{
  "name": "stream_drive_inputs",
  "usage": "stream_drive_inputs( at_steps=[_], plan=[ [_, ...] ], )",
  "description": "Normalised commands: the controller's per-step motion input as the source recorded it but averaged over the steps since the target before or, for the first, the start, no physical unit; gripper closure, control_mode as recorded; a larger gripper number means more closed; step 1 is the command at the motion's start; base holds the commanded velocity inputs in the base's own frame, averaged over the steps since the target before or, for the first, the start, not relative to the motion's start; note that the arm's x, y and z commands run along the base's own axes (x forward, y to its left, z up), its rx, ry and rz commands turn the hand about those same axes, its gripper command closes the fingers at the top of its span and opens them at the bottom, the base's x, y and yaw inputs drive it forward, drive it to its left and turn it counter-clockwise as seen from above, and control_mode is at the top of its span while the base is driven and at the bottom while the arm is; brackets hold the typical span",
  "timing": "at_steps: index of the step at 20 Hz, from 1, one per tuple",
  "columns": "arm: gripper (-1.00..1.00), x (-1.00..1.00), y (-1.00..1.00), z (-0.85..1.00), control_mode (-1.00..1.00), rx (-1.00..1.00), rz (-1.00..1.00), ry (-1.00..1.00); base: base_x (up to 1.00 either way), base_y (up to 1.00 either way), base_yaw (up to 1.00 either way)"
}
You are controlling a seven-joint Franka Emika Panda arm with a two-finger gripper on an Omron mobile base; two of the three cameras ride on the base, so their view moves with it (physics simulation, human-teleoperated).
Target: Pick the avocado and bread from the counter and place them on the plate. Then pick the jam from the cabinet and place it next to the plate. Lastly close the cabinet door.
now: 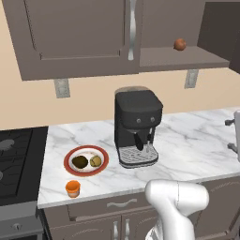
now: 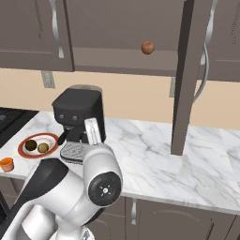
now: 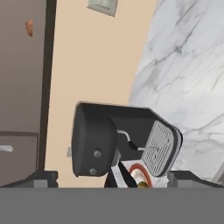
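Observation:
The red-rimmed plate (image 1: pixel 70 154) sits on the marble counter (image 1: pixel 197 140) left of the coffee machine. On it lie the dark avocado (image 1: pixel 80 162) and the tan bread (image 1: pixel 95 161), side by side. The orange jam (image 1: pixel 72 188) stands on the counter just in front of the plate, near the front edge. The cabinet (image 1: pixel 75 33) has its right-hand door (image 2: pixel 185 79) swung open, edge-on in the right base view. My gripper (image 3: pixel 113 178) is open, its fingers wide apart with nothing between them, and looks at the coffee machine from a rolled angle.
A black coffee machine (image 1: pixel 137 126) stands mid-counter, right of the plate. A reddish-brown ball (image 1: pixel 180 44) rests on the open cabinet shelf. A stove (image 1: pixel 18 159) borders the counter on the left. My gripper (image 1: pixel 234 131) pokes in at the right edge.

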Motion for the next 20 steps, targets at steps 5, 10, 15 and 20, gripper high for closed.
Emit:
stream_drive_inputs(
  at_steps=[5, 10, 15, 20],
  plan=[
    [-1.0, 0.01, -0.24, -0.01, -1.0, 0.06, 0.0, -0.07, 0.0, 0.0, 0.0],
    [-1.0, 0.01, -0.2, 0.02, -1.0, 0.11, 0.0, -0.01, 0.0, 0.0, 0.0],
    [-1.0, 0.0, -0.27, 0.11, -1.0, 0.14, 0.0, 0.0, 0.0, 0.0, 0.0],
    [-1.0, 0.0, -0.34, 0.17, -1.0, 0.15, 0.0, 0.0, 0.0, 0.0, 0.0]
  ],
)
